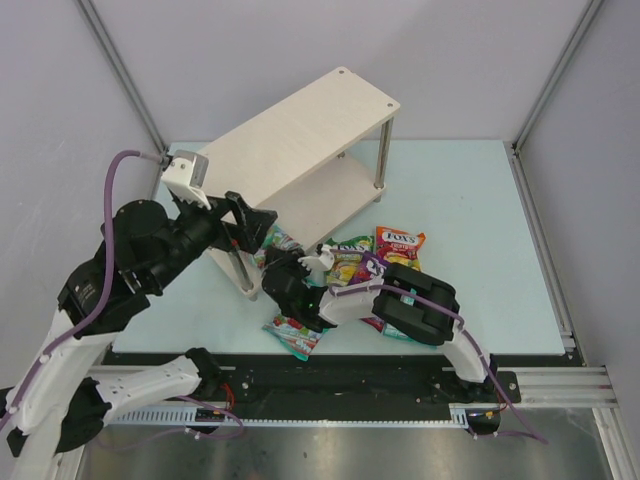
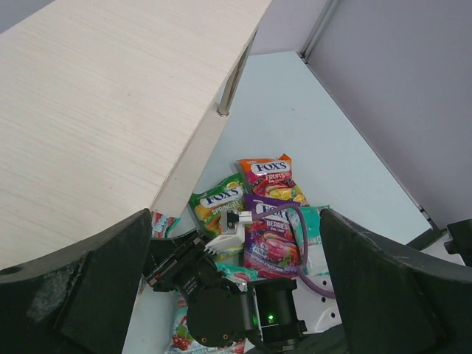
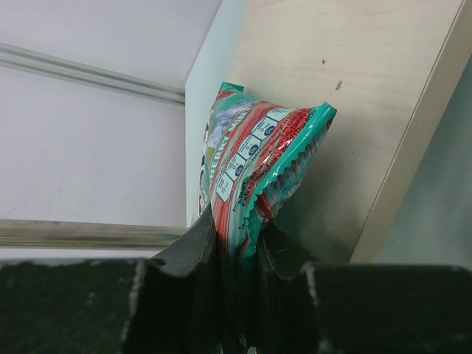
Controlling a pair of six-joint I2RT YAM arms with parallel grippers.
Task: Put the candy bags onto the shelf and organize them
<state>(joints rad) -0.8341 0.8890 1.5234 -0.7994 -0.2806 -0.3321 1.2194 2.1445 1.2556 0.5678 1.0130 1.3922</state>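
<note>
My right gripper (image 3: 237, 247) is shut on the bottom edge of a teal and red candy bag (image 3: 254, 158), holding it upright against the shelf's lower board (image 3: 354, 103). In the top view this gripper (image 1: 281, 262) sits at the near corner of the pale wood shelf (image 1: 300, 130), with the held bag (image 1: 284, 240) poking out. My left gripper (image 1: 257, 228) hovers wide open just left of it, empty (image 2: 236, 221). On the table lie a red-orange bag (image 1: 399, 244), a green-yellow bag (image 1: 348, 258), a purple bag (image 2: 274, 234) and another teal bag (image 1: 294, 336).
The shelf stands at an angle on the light blue table (image 1: 470, 200), its metal post (image 1: 383, 155) at the right. The right arm (image 1: 420, 305) lies across part of the bag pile. Grey walls and frame rails enclose the back and sides.
</note>
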